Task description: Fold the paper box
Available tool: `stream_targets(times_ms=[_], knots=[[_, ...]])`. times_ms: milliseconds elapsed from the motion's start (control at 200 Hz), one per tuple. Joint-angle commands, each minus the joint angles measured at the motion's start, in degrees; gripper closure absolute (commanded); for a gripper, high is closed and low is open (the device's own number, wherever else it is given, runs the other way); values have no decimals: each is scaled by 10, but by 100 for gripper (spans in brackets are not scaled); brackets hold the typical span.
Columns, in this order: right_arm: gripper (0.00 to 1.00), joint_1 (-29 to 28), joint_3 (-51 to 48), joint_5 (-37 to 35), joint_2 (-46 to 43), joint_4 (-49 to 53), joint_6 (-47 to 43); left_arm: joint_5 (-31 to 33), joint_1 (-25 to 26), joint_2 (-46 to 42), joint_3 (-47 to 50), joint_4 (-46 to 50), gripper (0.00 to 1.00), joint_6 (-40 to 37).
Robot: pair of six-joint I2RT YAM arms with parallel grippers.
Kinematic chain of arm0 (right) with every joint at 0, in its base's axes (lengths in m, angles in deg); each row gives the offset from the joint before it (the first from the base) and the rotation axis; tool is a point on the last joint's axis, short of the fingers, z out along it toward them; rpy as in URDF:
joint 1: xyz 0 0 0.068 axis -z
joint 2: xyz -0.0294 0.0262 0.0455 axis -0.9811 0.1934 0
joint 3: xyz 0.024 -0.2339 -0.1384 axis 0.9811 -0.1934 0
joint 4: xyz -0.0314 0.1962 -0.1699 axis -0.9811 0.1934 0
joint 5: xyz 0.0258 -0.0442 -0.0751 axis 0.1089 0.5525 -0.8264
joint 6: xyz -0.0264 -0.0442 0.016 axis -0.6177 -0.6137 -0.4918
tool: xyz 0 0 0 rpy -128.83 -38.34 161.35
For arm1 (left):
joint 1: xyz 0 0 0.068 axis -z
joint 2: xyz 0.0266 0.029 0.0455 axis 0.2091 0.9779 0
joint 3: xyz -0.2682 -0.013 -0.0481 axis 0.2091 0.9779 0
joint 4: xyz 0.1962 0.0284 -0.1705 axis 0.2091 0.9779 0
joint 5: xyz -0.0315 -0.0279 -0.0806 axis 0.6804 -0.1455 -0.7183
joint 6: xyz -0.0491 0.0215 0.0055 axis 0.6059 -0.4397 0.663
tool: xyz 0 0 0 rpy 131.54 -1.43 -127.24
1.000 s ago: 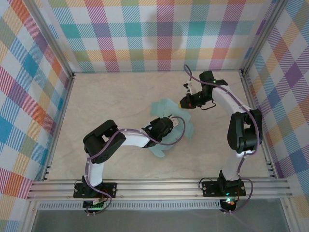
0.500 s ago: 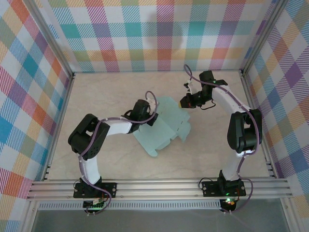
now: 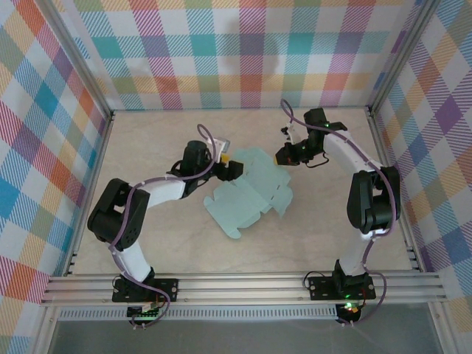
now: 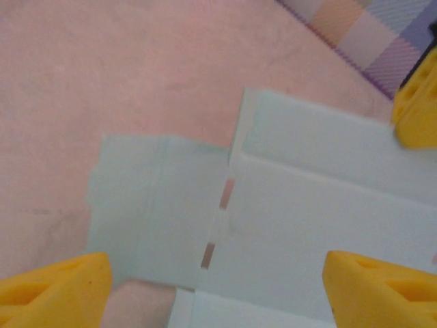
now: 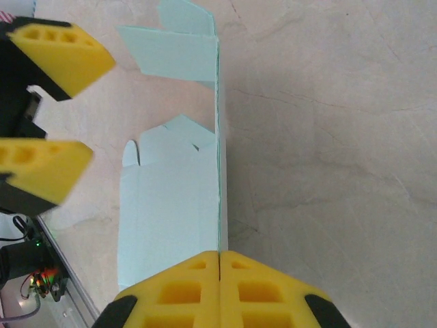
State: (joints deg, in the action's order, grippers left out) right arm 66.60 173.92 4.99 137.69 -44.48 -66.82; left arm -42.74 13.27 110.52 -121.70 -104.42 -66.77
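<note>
The paper box (image 3: 247, 193) is a pale mint die-cut sheet lying mostly flat in the middle of the table, with flaps and tabs spread out. My right gripper (image 3: 279, 158) is shut on the sheet's far right edge. In the right wrist view its yellow fingertips (image 5: 220, 273) pinch that edge, and the paper box (image 5: 171, 205) stretches away from them. My left gripper (image 3: 234, 167) stands open at the sheet's far left corner, just above the card. From the left wrist the paper box (image 4: 307, 205) lies below the spread left gripper (image 4: 218, 294), which holds nothing.
Plaid walls on aluminium posts (image 3: 96, 125) close in the beige table (image 3: 147, 147) on three sides. A metal rail (image 3: 243, 284) runs along the near edge. My left gripper (image 5: 54, 113) appears at the left of the right wrist view, close to the sheet.
My left gripper has opened, let go of the paper box and swung back and left to its far left corner. The sheet has dropped flatter. My right arm has not moved.
</note>
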Motion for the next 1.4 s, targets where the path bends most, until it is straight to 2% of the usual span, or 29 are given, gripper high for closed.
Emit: stream_targets(times_ms=[0, 145, 350, 555, 745, 875, 925, 1065, 1120, 1290, 1395], knots=[[100, -7, -21, -23, -21, -26, -13, -62, -17, 6, -41, -21, 25, 16], [100, -24, -75, -107, -62, -97, -13, -33, -30, -4, -37, -26, 25, 24], [100, -65, -169, -187, -121, -217, -85, 19, -56, -52, 23, -54, 22, 62], [100, -94, -197, -254, -151, -252, -117, 66, -75, -102, 71, -33, 20, 62], [100, -128, -217, -337, -158, -269, -156, 86, -78, -113, 90, -32, 19, 63], [100, -135, -210, -340, -145, -247, -162, 88, -83, -110, 90, -34, 19, 67], [100, -135, -207, -315, -143, -233, -163, 81, -84, -107, 87, -30, 19, 67], [100, -134, -192, -262, -130, -199, -165, 14, -82, -97, 81, -37, 19, 38], [100, -133, -186, -259, -126, -195, -158, -1, -75, -94, 76, -30, 21, 14], [100, -129, -168, -243, -118, -180, -153, 51, -19, -83, 30, 62, 32, -90], [100, -127, -163, -228, -111, -174, -153, 42, 1, -59, -15, 114, 40, -120]])
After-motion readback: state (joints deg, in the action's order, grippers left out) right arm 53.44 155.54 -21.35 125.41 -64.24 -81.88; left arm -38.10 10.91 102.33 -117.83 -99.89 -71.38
